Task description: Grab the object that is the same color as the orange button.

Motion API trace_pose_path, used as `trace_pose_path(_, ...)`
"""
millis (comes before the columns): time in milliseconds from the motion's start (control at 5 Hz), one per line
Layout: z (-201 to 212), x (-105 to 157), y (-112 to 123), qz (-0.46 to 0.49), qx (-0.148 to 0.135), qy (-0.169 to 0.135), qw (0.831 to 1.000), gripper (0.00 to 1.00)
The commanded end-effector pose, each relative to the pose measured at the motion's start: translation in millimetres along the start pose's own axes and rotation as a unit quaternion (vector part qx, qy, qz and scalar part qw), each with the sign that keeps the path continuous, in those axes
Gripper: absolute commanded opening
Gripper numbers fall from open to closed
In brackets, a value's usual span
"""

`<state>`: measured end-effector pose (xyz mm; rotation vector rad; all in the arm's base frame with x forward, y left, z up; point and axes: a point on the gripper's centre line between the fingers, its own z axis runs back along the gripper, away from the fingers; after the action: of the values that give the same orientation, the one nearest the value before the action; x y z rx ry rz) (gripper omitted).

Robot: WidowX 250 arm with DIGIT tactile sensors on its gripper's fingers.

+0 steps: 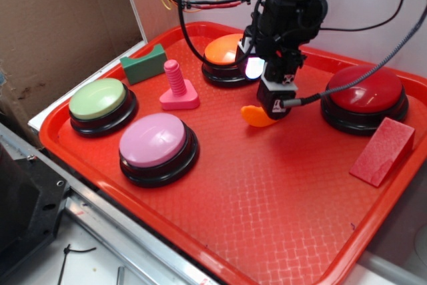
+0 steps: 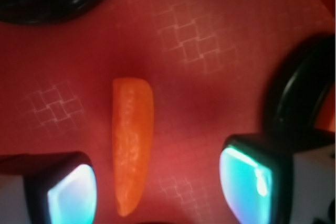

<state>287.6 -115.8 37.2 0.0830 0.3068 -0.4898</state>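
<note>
The gripper (image 2: 157,190) is spread wide around the orange crescent (image 2: 132,142), which lies just in front of the orange button (image 1: 225,50), so it's best centred before being closed.

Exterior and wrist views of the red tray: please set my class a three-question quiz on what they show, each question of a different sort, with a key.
1. True or false: the small smooth orange plastic crescent lies between the two fingers of the black robot gripper, untouched by either.
2. Which large round domed push button stands nearest the gripper in the exterior view? A) green B) orange C) pink
3. Fill in: the pink bolt-shaped plastic piece stands upright between the dark green notched block and the ____ button.

Key: 1 true; 2 B; 3 pink.
</note>
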Motion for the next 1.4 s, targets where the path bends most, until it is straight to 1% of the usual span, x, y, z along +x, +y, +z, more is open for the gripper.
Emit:
trace_pose_path(0,-22.7,-11.8,0.7,0.003,-0.014,0.014,1.0,1.0)
trace_pose_path(200,-29.8,-14.8,3.2,0.011,-0.021,0.014,1.0,0.78)
trace_pose_path(400,-30.2,-17.3,4.8,0.019,-0.02,0.01,1.0,0.0)
trace_pose_path(600,-16.0,-25.4,6.9,0.007,-0.035,-0.007,0.999,0.0)
trace_pose_path(800,29.5,-43.6,8.3,-0.02,-0.046,-0.053,0.997,0.0)
trace_pose_path(1000,71.2,-73.1,2.4,0.009,-0.052,-0.119,0.992,0.0)
trace_pose_path(1200,111.3,-103.7,-8.5,0.052,-0.016,-0.16,0.986,0.0)
